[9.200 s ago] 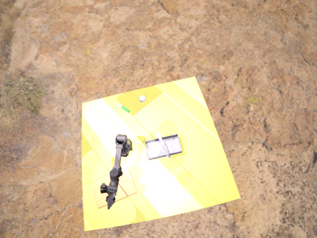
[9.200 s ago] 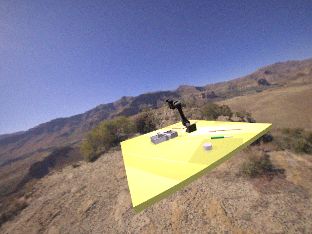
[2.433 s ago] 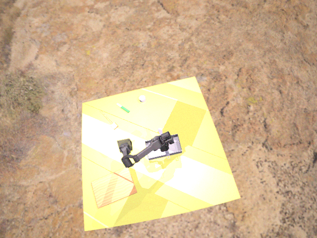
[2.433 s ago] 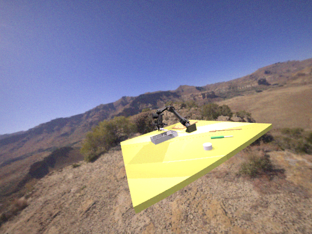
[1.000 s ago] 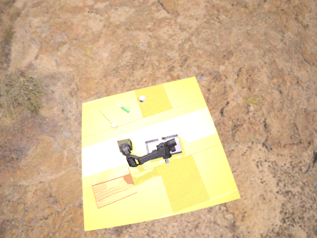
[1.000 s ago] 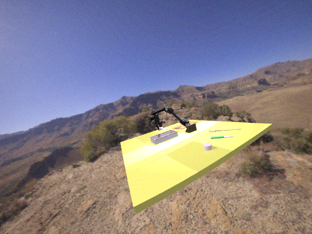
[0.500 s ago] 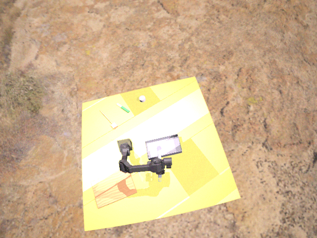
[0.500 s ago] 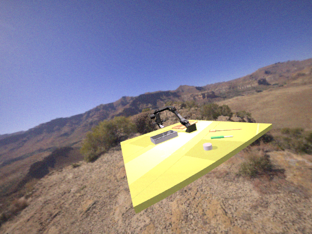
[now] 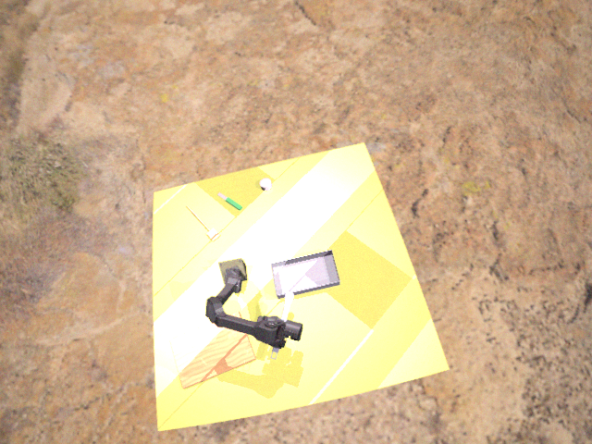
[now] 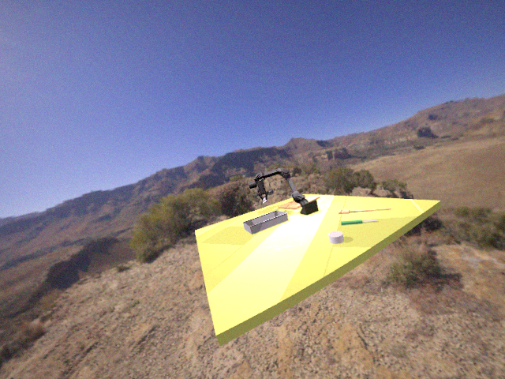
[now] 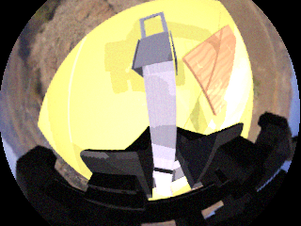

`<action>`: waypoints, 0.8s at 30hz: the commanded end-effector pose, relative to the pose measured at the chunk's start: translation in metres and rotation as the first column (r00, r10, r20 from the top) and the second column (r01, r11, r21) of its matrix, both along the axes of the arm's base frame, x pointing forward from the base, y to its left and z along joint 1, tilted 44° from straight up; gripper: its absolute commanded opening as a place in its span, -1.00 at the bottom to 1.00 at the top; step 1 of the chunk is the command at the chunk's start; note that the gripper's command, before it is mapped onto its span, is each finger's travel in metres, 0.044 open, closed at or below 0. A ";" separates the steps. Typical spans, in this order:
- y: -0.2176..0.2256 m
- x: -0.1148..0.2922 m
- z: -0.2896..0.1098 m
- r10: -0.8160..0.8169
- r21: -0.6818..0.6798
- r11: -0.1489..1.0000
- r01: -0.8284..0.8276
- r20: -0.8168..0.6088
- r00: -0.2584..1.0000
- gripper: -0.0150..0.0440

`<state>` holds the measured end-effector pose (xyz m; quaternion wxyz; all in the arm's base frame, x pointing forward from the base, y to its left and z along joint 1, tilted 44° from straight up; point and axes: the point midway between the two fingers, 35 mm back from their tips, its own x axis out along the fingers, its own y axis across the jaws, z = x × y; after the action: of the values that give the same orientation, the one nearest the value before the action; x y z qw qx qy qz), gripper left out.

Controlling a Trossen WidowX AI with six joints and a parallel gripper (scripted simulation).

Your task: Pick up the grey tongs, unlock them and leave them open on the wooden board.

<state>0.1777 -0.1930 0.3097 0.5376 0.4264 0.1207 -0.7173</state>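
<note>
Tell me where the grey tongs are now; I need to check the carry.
The grey metal tongs are clamped in the black pincer, held in the air between the grey roasting tin and the wooden board in the top view.

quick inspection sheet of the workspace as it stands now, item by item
surface: yellow patterned table on bare ground
tongs: held in the air, hinge end pointing away from the wrist camera, arms together
roasting tin: nothing seen in it
wooden board: nothing seen on it, beside the arm's forearm in the top view
clutter: white puck, green-handled tool, thin wooden stick, all apart from the job's things
gripper: shut on the tongs
cables: nothing seen
surroundings: dry hills, scrub
</note>
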 end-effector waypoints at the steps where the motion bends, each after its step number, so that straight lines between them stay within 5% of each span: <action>1: -0.001 -0.033 0.018 -0.056 -0.022 0.998 0.057 0.055 0.997 -1.00; 24: -0.016 -0.085 0.019 -0.186 0.056 0.982 0.182 0.079 0.979 -1.00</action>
<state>0.1013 -0.2055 0.3316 0.4770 0.4690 0.0688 -0.7401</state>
